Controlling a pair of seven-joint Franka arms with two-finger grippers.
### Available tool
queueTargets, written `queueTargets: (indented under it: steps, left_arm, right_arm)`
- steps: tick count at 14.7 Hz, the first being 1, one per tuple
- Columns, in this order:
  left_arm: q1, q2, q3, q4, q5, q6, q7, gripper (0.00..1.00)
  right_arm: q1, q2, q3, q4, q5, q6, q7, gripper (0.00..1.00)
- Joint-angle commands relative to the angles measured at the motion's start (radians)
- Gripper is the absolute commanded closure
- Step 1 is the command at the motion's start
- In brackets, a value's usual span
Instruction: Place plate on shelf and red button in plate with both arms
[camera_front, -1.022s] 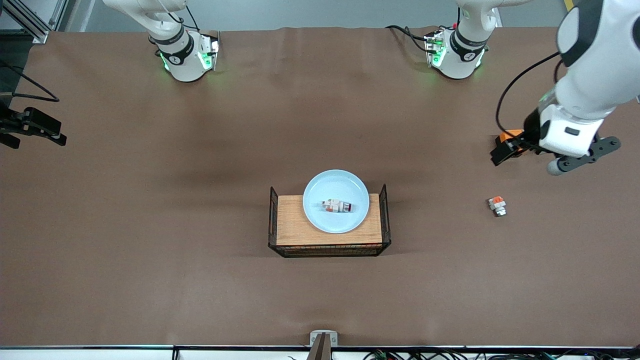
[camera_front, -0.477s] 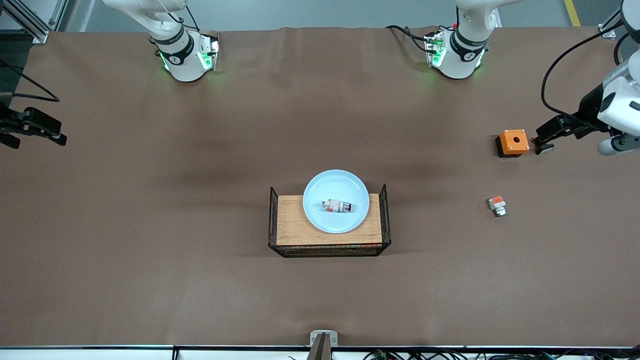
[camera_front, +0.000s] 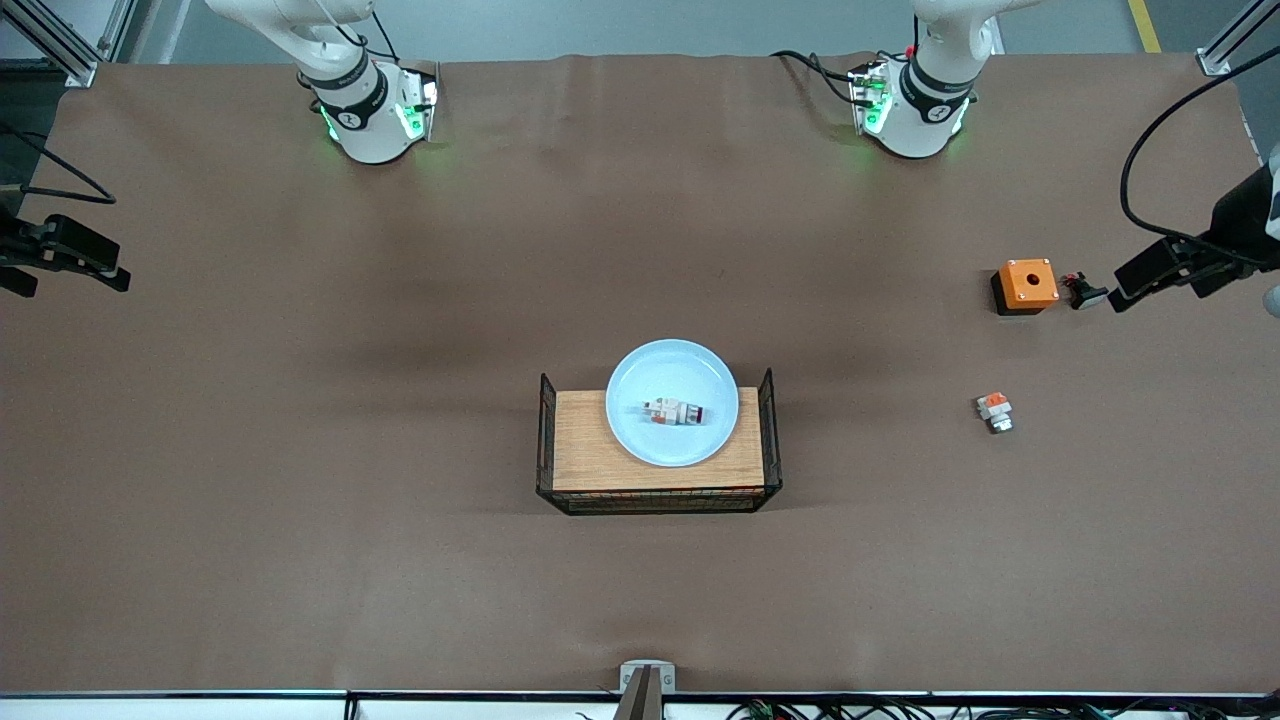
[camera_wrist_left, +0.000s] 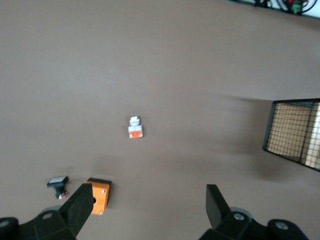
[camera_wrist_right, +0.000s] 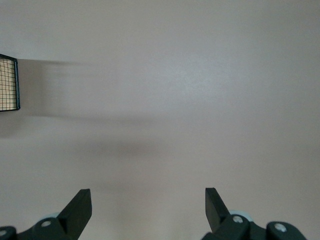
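Note:
The pale blue plate (camera_front: 662, 366) rests on a wooden board (camera_front: 585, 440) in a black wire rack at the table's middle. The red button (camera_front: 676, 411) lies flat on the plate. My left gripper (camera_front: 1160, 268) is open and empty, up over the left arm's end of the table beside an orange box; the left wrist view shows its fingers wide apart (camera_wrist_left: 148, 210). My right gripper (camera_front: 65, 255) waits open and empty over the right arm's end of the table, over bare brown surface (camera_wrist_right: 148, 210).
An orange box (camera_front: 1025, 285) (camera_wrist_left: 100, 192) and a black-stemmed button with a pale cap (camera_front: 1085, 293) (camera_wrist_left: 58, 182) lie near the left gripper. A short orange-and-white piece (camera_front: 995, 411) (camera_wrist_left: 135, 128) lies nearer the front camera. The wire rack (camera_wrist_left: 292, 131) (camera_wrist_right: 8, 82) shows in both wrist views.
My left arm has pulled away toward its end of the table, uncovering the orange box and the black-stemmed button. The right arm, plate and red button have not moved.

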Motion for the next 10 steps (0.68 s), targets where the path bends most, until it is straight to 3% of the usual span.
queueTargets:
  steps: [1, 4, 10]
  left_arm:
    - [-0.14, 0.038, 0.137, 0.051, -0.009, -0.012, 0.015, 0.01]
    - [-0.275, 0.031, 0.287, 0.048, -0.011, -0.019, 0.015, 0.0]
    - [-0.248, -0.004, 0.285, 0.004, -0.015, -0.03, 0.027, 0.0]
  right_arm:
    - [-0.008, -0.013, -0.002, -0.005, 0.004, -0.002, -0.01, 0.0]
    - [-0.01, -0.012, -0.003, -0.005, 0.0, -0.001, -0.01, 0.0]
    - [-0.01, -0.013, 0.0, -0.003, -0.008, -0.002, -0.01, 0.0]
